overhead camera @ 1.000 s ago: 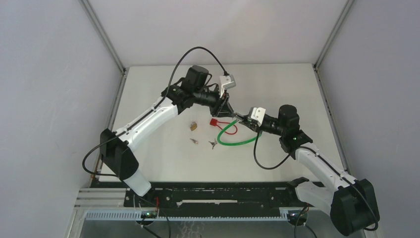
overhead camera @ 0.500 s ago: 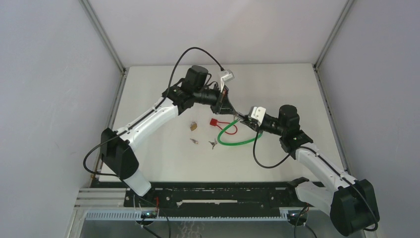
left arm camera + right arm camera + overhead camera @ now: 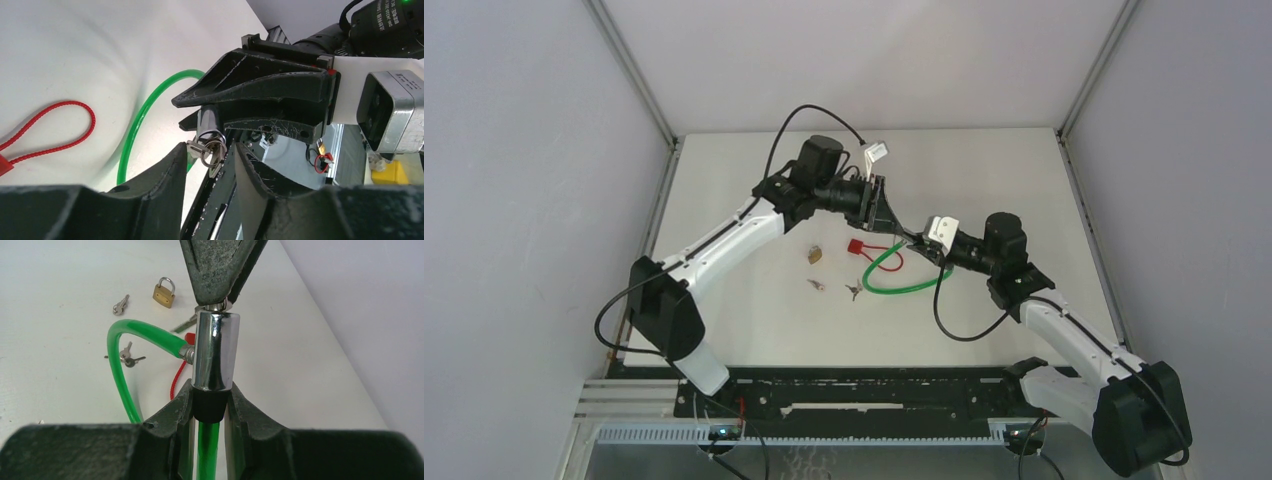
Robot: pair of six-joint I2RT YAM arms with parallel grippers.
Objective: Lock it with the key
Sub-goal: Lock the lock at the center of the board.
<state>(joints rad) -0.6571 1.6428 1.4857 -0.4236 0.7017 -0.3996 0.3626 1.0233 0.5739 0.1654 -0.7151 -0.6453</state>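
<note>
The green cable lock [image 3: 894, 285] loops on the table, and its chrome cylinder [image 3: 215, 350] is lifted, with my right gripper [image 3: 210, 395] shut on its black collar. A silver key [image 3: 202, 149] with a ring sticks out of the cylinder's end [image 3: 207, 120]. My left gripper [image 3: 210, 147] straddles that key with its jaws apart. The key's head touches one finger, and the other finger stands clear of it. In the top view the left gripper [image 3: 886, 215] meets the right gripper [image 3: 914, 240] above mid-table.
A red cable seal [image 3: 856, 246] lies left of the green loop. A brass padlock [image 3: 815, 255] and loose small keys [image 3: 816, 285] [image 3: 853, 291] lie further left. Grey walls enclose the table on three sides.
My left wrist has rolled at the key, its camera swinging up and to the left. The right arm and the lock have stayed still.
</note>
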